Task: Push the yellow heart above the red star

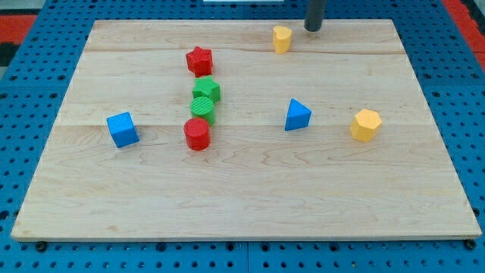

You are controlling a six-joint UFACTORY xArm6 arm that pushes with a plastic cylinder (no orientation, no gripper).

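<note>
No claw on this rig; my tip (314,29) rests near counter (250,189) top edge, just right of yellow heart (282,39), a small gap between. Heart sits up and right of red star (198,61), well apart. Green blocks (205,91) stacked in line below star

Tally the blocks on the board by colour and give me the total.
Red: 2, the red star and the red cylinder
Green: 2, the green star and the green cylinder
Blue: 2, the blue cube and the blue triangle
Yellow: 2, the yellow heart and the yellow hexagon
Total: 8
</note>
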